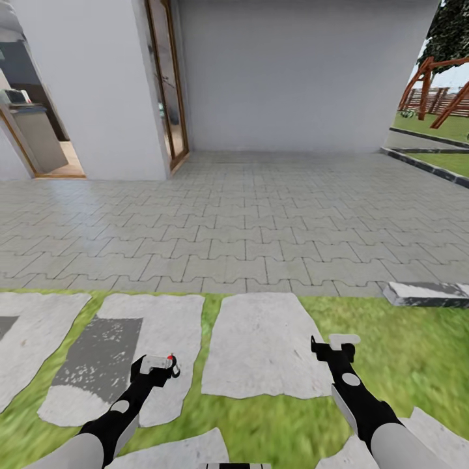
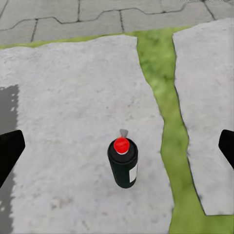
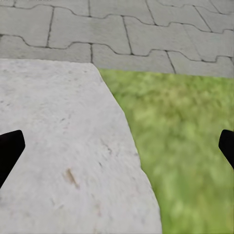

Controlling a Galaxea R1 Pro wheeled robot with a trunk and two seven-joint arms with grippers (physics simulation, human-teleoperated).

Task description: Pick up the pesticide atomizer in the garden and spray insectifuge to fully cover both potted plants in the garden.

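The pesticide atomizer (image 2: 123, 163), a slim dark bottle with a red top, stands upright on a pale stepping slab (image 2: 73, 112). My left gripper (image 2: 119, 146) hovers over it, open, with one finger (image 2: 10, 148) far out on each side and not touching it. In the head view the atomizer's red top (image 1: 170, 357) peeks out just beside the left gripper (image 1: 155, 366). My right gripper (image 1: 335, 345) is open over the edge of another slab (image 3: 58, 156), with nothing between its fingers. The potted plants are out of view.
Lawn (image 1: 404, 352) with irregular grey slabs lies under both arms. Ahead is a paved grey terrace (image 1: 247, 221) ending at the white house wall (image 1: 293, 71) and an open glass door (image 1: 168, 78). A stone kerb (image 1: 426, 293) sits at the right; a brown wooden frame (image 1: 433, 91) stands far right.
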